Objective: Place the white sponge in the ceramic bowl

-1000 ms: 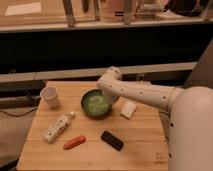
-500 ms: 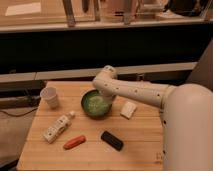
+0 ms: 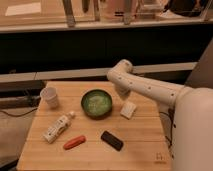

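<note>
Worktop (image 3: 150, 145) carries the white sponge (image 3: 128, 109) just beside the ceramic bowl (image 3: 97, 103), not yet grasped. Behind them my hand (image 3: 121, 92) hovers; how open it is, I cannot tell. I judge this the approach: next, descend squarely onto the white sponge.

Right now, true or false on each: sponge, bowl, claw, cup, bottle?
1. The white sponge lies in the ceramic bowl. False: it lies on the table, just right of the bowl in the picture.
2. The claw hangs just behind the sponge, by the bowl's right side. True.
3. The paper cup stands left of the bowl. True.
4. The white bottle stands upright. False: it lies on its side.
5. The black block is inside the bowl. False: it lies on the table, in front of the bowl.
</note>
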You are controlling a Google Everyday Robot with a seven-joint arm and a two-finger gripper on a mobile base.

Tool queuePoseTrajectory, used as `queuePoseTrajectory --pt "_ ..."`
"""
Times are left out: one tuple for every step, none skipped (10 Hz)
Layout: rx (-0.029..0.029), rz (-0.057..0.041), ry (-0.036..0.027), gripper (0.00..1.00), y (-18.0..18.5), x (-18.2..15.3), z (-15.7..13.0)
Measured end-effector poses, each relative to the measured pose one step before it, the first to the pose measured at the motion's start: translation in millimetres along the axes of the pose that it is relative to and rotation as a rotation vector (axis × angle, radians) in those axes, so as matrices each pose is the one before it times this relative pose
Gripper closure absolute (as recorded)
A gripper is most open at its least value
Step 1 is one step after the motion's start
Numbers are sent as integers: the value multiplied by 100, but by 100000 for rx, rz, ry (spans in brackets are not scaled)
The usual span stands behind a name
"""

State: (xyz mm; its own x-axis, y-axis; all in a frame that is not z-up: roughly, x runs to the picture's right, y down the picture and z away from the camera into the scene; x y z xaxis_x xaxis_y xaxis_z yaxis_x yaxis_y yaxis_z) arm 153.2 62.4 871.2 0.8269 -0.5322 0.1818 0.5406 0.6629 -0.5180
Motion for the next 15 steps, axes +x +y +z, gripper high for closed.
queuePoseTrajectory --pt "-406 2220 -1357 20 794 937 152" --pt "-34 2309 -3138 20 885 935 257" --pt "31 1255 -2710 20 658 410 226" --pt "-14 972 -3820 20 720 129 473" --pt "306 19 -4297 20 230 -499 819" --pt "247 -550 -4705 20 -66 -1077 1022" --pt "89 -646 -2956 20 -136 -742 591" --pt "-70 -380 -2144 20 10 -432 557" --pt "-31 -422 -2767 20 -21 -459 674" --pt "-126 -374 -2154 20 -34 -343 619" --pt "-87 -368 -1922 20 -78 -326 500" --pt "-592 -219 -2542 20 93 -317 737" --pt "-531 -156 -1592 20 81 -200 419" --pt "-512 -162 -1108 20 109 -130 351" --pt "-140 -370 -1657 23 19 -187 363"
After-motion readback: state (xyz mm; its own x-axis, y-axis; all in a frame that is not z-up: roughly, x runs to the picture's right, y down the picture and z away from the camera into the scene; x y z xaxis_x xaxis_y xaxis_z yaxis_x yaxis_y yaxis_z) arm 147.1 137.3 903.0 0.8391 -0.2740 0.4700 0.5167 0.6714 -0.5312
